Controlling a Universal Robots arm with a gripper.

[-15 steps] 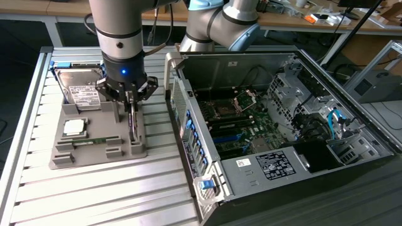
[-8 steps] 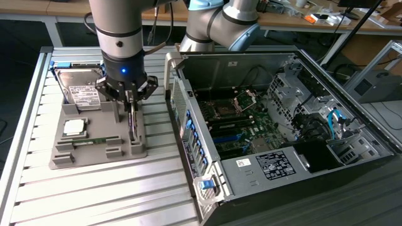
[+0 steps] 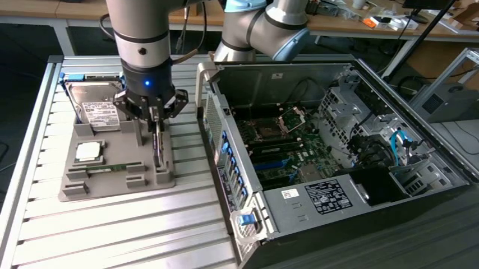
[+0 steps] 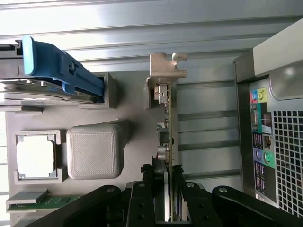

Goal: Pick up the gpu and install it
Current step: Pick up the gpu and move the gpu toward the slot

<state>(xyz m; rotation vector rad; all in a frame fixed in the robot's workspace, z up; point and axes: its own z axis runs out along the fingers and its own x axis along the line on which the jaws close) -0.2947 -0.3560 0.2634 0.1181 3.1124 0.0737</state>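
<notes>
Gripper (image 4: pixel 167 174) clamped on both faces of the gpu (image 4: pixel 164 90), card upright on edge, left of centre in exterior view. Open computer case (image 3: pixel 284 78) takes the right half. Gray tray (image 3: pixel 112 185) at left, under the card. Hard drive (image 3: pixel 97 109) at the tray's upper end, processor (image 3: pixel 88 150) below it, memory stick (image 3: pixel 112 167) lowest.

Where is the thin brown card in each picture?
Exterior view: the gpu stands on edge in the gray tray, under the gripper.
Wrist view: the gpu is seen edge-on, clamped between the fingers.
Shared landmark: the square chip in the tray.
</notes>
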